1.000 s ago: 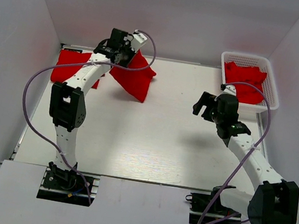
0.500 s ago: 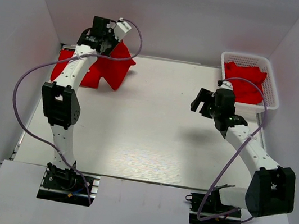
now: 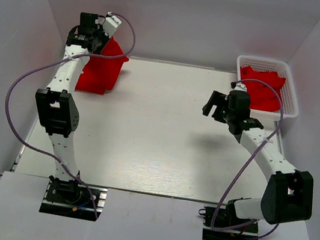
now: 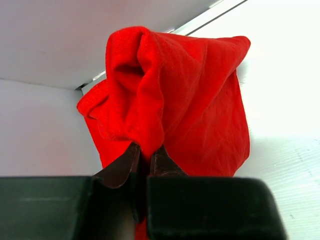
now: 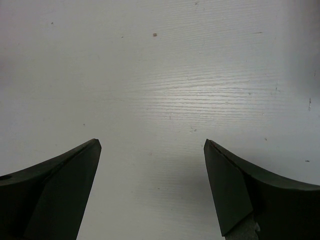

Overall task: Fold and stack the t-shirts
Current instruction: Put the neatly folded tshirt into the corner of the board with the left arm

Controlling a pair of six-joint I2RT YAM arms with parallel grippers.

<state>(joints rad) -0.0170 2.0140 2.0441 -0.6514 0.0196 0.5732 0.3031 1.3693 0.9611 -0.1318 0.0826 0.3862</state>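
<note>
A red t-shirt point(image 3: 103, 69) hangs folded from my left gripper point(image 3: 97, 44) at the table's far left corner. In the left wrist view the left gripper point(image 4: 146, 152) is shut on a bunched edge of this shirt point(image 4: 185, 100), which drapes down over the corner. My right gripper point(image 3: 213, 107) is open and empty, held above the bare table just left of the white basket point(image 3: 291, 92). In the right wrist view its fingers point(image 5: 65, 170) stand wide apart over the bare white tabletop. More red t-shirts point(image 3: 264, 86) lie heaped in the basket.
White walls close the table at the back and both sides, and the left gripper is close to the back-left corner. The white basket stands at the far right against the right wall. Purple cables loop from both arms.
My left gripper has carried the red shirt leftward to the far left corner, now over where the other red cloth lay. My right gripper has shifted slightly left and back, still open.
</note>
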